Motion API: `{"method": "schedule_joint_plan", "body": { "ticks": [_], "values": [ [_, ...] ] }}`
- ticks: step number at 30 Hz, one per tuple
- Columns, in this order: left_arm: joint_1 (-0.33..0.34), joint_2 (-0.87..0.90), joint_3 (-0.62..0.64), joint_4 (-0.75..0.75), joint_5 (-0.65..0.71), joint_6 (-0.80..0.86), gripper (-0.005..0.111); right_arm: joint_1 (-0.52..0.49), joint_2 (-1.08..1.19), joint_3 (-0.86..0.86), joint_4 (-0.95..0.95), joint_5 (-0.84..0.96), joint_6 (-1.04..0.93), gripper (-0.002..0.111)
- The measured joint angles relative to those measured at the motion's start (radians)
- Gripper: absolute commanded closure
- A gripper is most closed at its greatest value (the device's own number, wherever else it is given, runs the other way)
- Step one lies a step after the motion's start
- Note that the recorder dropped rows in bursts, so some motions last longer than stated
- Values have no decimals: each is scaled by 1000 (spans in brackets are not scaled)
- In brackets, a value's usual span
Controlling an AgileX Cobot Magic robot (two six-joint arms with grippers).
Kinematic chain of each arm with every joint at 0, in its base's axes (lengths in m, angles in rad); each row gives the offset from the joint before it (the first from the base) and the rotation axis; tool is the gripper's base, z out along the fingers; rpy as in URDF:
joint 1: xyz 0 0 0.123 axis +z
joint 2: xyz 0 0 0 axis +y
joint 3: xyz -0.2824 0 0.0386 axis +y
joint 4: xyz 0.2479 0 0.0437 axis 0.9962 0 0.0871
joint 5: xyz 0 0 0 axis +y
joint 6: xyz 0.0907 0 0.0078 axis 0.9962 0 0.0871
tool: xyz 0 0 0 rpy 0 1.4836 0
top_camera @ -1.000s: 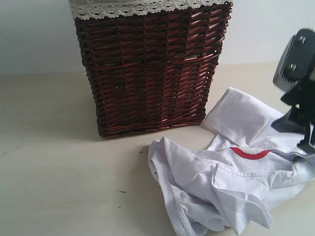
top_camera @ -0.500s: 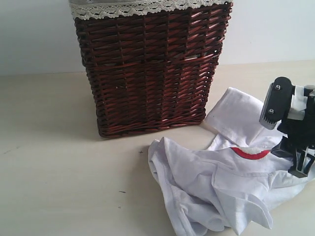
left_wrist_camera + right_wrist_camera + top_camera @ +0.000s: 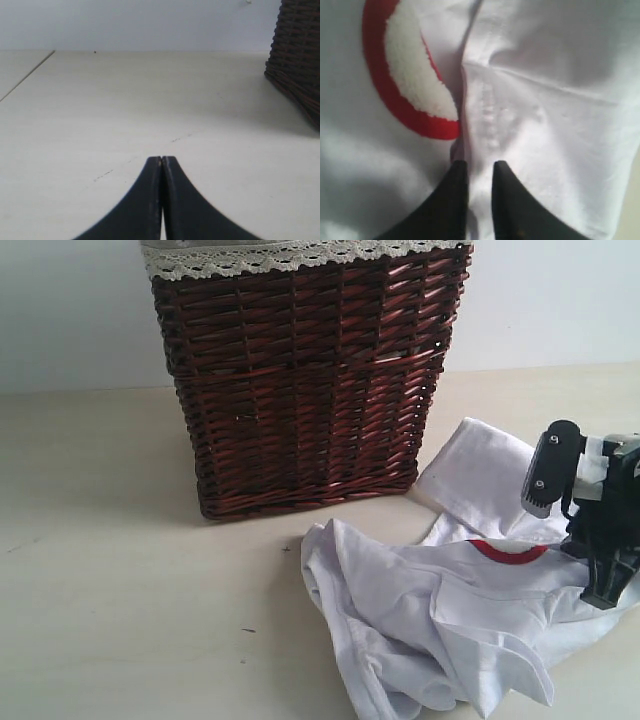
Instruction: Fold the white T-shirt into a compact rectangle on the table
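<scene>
Two black fingers of my right gripper (image 3: 479,167) stand almost together, pinching a raised fold of the white T-shirt (image 3: 440,610) just beside its red patch (image 3: 427,127). I see the shirt lying crumpled on the table (image 3: 120,570) in front of the wicker basket (image 3: 310,380) and off to its right in the exterior view, one flap near the basket's lower corner. My left gripper (image 3: 161,161) has its jaws pressed together, holding nothing, above bare table near the basket.
</scene>
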State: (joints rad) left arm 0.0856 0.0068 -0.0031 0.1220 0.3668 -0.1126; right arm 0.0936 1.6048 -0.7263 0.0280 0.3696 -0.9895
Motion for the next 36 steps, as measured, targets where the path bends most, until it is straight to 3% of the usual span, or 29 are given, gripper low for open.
{"method": "schedule_joint_plan", "body": {
  "ticks": [12,19,32,36],
  "values": [
    [0,0,0,0,0,0,107,0,-13,0,-80,-39,104,108],
    [0,0,0,0,0,0,107,-41,-155,0,-84,-256,154,108],
    [0,0,0,0,0,0,107,-461,-150,-23,-84,-312,160,107],
    [0,0,0,0,0,0,107,-571,-96,-23,-82,-370,179,91]
  ]
}}
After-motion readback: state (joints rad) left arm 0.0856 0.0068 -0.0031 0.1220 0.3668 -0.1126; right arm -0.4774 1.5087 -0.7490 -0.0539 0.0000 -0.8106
